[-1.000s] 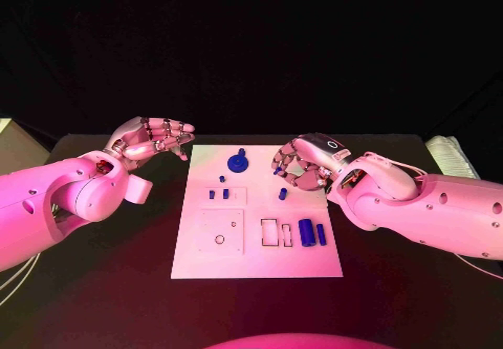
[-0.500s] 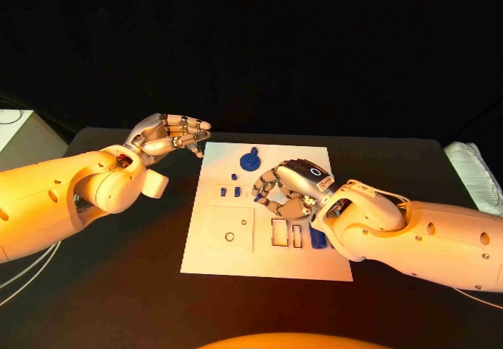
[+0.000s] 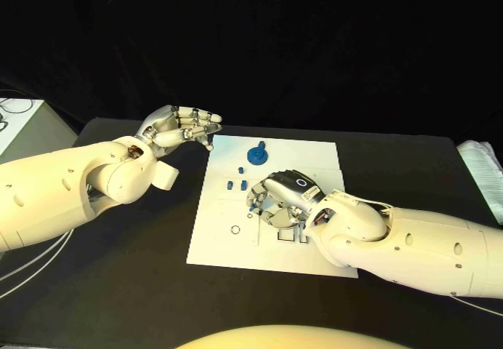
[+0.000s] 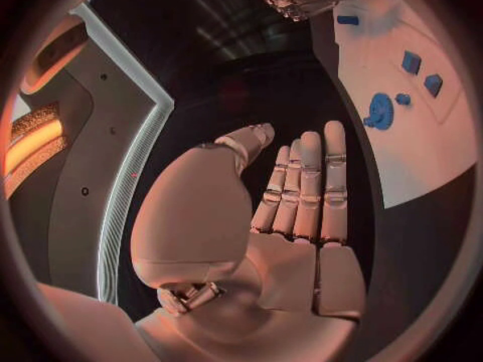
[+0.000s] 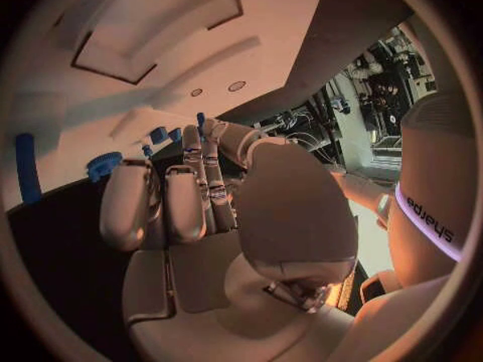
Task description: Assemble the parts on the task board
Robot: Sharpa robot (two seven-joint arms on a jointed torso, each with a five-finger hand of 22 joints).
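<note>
The white task board (image 3: 225, 243) lies in the middle of the black table. A blue gear-like part (image 3: 256, 155) stands near its far edge, with three small blue pieces (image 3: 236, 186) closer in. My right hand (image 3: 281, 200) hovers low over the board's middle with its fingers curled down. A blue piece (image 3: 254, 207) shows at its fingertips, but whether it is gripped is hidden. The right wrist view shows a blue bit (image 5: 200, 119) just past those curled fingers. My left hand (image 3: 184, 125) is raised off the board's far left corner and holds nothing, its fingers (image 4: 307, 185) straight.
A white box (image 3: 31, 127) stands at the table's left edge and a pale object (image 3: 484, 171) at its right edge. The board has a small ring (image 3: 235, 230) and rectangular slots (image 3: 285, 235) near my right forearm. In the right wrist view a long blue bar (image 5: 25, 169) lies on the board.
The camera has shifted. My right hand has come from the board's far right side down over its middle, covering the blue peg there. The left hand has stayed by the far left corner.
</note>
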